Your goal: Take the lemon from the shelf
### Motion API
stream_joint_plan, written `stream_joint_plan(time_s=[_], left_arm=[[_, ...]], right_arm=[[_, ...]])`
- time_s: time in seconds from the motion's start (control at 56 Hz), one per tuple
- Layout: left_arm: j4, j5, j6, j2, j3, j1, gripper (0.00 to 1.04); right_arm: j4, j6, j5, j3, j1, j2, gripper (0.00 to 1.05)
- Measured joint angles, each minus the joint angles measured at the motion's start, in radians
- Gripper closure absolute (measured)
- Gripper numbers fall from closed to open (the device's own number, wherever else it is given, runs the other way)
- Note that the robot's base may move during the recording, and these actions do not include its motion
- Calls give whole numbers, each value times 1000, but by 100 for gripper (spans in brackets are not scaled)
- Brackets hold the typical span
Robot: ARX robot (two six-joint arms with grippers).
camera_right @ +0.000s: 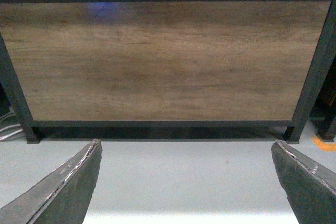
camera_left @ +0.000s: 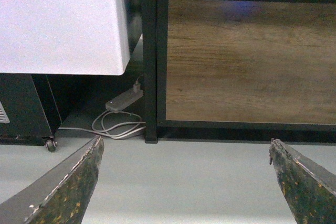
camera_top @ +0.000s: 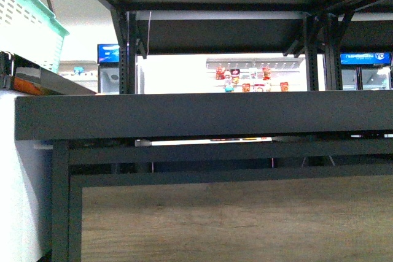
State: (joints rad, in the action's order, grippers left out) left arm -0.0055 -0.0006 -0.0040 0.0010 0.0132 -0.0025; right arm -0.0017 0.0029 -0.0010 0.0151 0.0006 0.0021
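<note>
The black metal shelf [camera_top: 202, 116] fills the front view, its wide deck lip straight ahead at eye level, with perforated uprights [camera_top: 128, 53] and another deck above. No lemon shows in any view; the deck top is hidden behind the lip. Neither arm shows in the front view. My left gripper [camera_left: 185, 148] is open and empty, low over the grey floor, facing the shelf's wooden base panel [camera_left: 247, 59]. My right gripper [camera_right: 186, 148] is open and empty, also low, facing the same wooden panel [camera_right: 163, 59].
A teal plastic basket [camera_top: 27, 19] sits high at the left. A white cabinet [camera_left: 60, 22] stands left of the shelf, with a power strip and white cables [camera_left: 121, 119] on the floor beside the shelf's leg [camera_left: 150, 77]. Store displays [camera_top: 249, 79] show behind.
</note>
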Motion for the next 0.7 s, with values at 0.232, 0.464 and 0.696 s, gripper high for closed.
stream_joint_plan(time_s=[0.232,0.464,0.696], left_arm=[[0,0,0,0,0,0,8],[0,0,0,0,0,0,8],[0,0,0,0,0,0,8]], right_arm=[[0,0,0,0,0,0,7],[0,0,1,0,0,0,7],[0,0,0,0,0,0,7]])
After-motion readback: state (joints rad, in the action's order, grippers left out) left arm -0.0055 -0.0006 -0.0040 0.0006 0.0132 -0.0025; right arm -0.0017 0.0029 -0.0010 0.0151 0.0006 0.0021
